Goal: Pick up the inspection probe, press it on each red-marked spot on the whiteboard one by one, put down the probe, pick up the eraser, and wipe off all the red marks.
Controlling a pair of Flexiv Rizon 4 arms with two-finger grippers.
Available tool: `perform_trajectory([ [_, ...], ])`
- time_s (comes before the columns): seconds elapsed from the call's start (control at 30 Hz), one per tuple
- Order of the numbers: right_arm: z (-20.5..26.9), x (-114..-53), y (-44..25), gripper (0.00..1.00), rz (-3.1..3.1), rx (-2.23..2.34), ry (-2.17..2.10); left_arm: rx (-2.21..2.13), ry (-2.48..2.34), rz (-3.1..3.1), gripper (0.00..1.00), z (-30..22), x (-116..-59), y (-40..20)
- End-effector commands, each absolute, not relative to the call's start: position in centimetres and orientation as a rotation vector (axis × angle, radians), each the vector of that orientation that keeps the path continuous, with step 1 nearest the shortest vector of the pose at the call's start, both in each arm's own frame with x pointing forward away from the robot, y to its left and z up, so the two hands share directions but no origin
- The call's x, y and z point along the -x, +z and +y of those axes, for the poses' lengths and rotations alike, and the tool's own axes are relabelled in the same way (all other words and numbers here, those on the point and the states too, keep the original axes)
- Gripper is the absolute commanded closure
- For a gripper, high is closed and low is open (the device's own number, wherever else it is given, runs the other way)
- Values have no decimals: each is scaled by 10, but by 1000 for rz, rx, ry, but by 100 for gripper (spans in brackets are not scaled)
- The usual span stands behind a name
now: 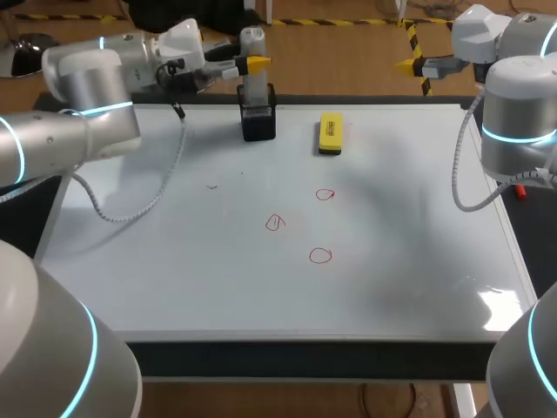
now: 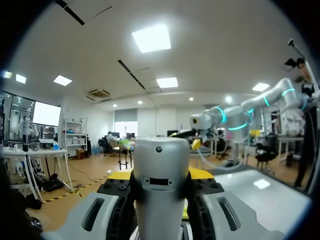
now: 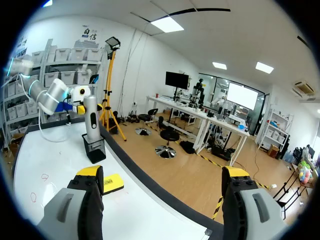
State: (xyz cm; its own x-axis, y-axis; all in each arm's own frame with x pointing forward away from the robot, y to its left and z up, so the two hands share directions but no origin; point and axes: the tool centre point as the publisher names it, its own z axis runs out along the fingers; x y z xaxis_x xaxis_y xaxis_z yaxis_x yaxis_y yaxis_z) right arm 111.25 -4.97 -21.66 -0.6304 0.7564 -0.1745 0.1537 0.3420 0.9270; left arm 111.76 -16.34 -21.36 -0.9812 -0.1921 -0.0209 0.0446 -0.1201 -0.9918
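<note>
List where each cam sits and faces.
Head: above and behind, looking down on the whiteboard; left arm, right arm show.
Left wrist: on left arm, looking along its fingers, closed on the probe; right arm beyond.
Right wrist: on right arm, looking across the whiteboard; open fingers show.
Shared: probe in all three; eraser in head and right wrist.

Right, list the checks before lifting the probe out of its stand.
1. Left jaws touching the probe on both sides: ok.
2. Probe upright in its black stand: ok.
3. Three red marks on the whiteboard uncovered: ok.
4. Eraser lying apart from the marks: ok.
5. Right jaws open, away from the marks: ok.
6. Probe tip: cannot tell, hidden in the stand.
</note>
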Motion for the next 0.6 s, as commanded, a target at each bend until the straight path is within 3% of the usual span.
perform_trajectory([
  [0.03, -50, -1113, -217, 0, 2008, -792, 1292, 167, -2213, 1952, 100, -163, -1110, -197],
  [0.6, -50, -1113, -217, 0, 2008, -792, 1292, 138, -2145, 1897, 100, -149, -1095, -125],
])
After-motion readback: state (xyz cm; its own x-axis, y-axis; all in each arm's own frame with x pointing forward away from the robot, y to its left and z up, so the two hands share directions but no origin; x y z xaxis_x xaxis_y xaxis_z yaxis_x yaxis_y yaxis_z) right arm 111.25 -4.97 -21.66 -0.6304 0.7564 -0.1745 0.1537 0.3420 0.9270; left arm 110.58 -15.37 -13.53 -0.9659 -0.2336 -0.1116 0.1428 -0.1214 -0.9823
